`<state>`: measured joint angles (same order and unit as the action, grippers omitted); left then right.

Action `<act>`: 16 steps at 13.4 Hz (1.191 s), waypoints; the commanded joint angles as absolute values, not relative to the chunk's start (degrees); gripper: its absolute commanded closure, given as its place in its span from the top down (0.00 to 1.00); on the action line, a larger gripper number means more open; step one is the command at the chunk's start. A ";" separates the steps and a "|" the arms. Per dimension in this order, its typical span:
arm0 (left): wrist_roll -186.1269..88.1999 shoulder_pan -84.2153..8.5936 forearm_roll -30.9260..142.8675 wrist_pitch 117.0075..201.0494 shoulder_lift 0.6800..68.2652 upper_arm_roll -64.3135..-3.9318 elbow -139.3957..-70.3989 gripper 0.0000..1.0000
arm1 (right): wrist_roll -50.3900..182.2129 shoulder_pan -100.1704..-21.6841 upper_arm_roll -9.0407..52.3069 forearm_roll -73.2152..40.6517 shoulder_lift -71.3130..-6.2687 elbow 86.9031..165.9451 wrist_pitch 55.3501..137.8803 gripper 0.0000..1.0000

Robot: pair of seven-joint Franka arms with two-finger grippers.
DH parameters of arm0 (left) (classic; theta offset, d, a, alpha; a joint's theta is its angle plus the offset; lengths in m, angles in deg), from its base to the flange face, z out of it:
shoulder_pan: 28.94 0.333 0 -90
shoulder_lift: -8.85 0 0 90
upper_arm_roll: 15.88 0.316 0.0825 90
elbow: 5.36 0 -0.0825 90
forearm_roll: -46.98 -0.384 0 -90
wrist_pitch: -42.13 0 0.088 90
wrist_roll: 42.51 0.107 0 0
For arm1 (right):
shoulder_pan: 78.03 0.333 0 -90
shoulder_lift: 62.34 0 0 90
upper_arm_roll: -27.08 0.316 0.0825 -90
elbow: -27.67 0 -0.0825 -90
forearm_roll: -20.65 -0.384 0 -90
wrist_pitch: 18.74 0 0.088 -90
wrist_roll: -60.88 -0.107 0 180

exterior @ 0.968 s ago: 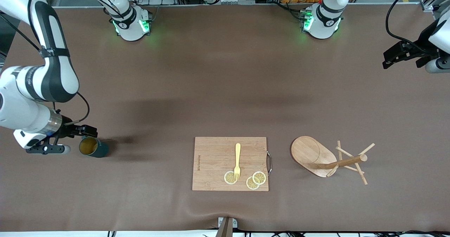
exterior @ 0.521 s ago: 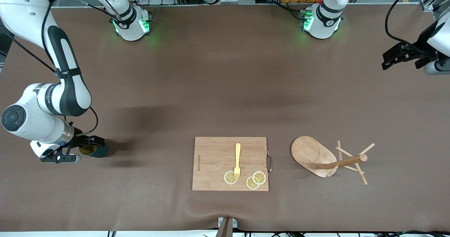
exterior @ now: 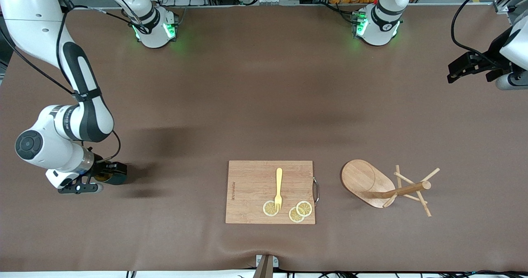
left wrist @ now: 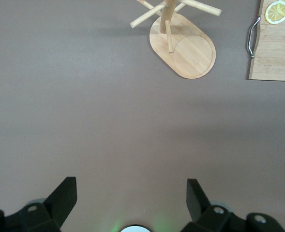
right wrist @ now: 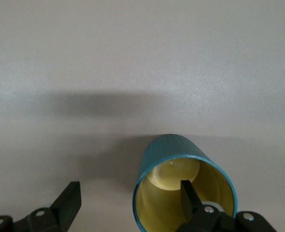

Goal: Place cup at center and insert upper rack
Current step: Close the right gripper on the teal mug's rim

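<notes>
Elbow of my right arm is bent high near its end of the table, forearm dropping steeply so the right gripper sits low at the cup. In the right wrist view its jaws are spread: one black fingertip hangs inside the cup's mouth against the inner wall, the other fingertip stands outside, clear of the cup, with bare cloth between. Nothing is clamped yet as far as I can see.

The cup stands upright, a ribbed teal cylinder with a smooth yellow lining, open mouth facing the wrist camera. I cannot make out a handle. It rests well apart from the cutting board, toward the right arm's end of the table.

The cutting board is a flat rectangle of striped pale wood with a metal handle on one short edge. A yellow fork and three lemon slices lie on it.

The upper rack stands upright just past the board's handle, toward the left arm's end: oval bamboo base flat on the cloth, round post rising from it, thin pegs crossing.

My left arm waits over its end of the table, well apart from the board; the left gripper is spread wide, holding nothing.
</notes>
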<state>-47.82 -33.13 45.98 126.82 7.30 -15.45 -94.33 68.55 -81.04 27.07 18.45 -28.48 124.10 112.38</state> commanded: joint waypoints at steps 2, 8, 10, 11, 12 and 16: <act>-47.26 -32.89 44.96 126.50 7.44 -15.62 -93.78 1.00 | 71.25 -82.16 27.87 18.10 -27.36 122.59 111.87 0.31; -46.64 -32.80 45.40 126.50 7.97 -15.62 -93.78 1.00 | 71.34 -82.07 27.87 18.10 -27.36 122.59 110.90 0.00; -46.64 -32.80 45.40 126.50 7.89 -15.62 -93.69 1.00 | 71.34 -81.98 27.87 18.02 -27.45 122.50 109.94 0.00; -46.64 -32.80 45.22 126.50 7.97 -15.53 -93.78 1.00 | 71.34 -81.89 27.96 18.02 -27.62 122.41 109.41 0.00; -46.73 -32.80 45.13 126.42 7.89 -15.53 -93.78 1.00 | 71.25 -81.54 27.96 17.93 -27.97 122.24 108.71 0.00; -46.99 -32.98 45.05 126.24 7.88 -15.62 -93.87 1.00 | 70.55 -76.29 28.40 17.23 -32.01 120.22 100.80 0.00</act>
<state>-47.81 -33.14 45.98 126.82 7.87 -15.43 -94.34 70.57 -79.71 28.40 18.44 -28.87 121.01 104.63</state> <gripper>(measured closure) 0.000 0.965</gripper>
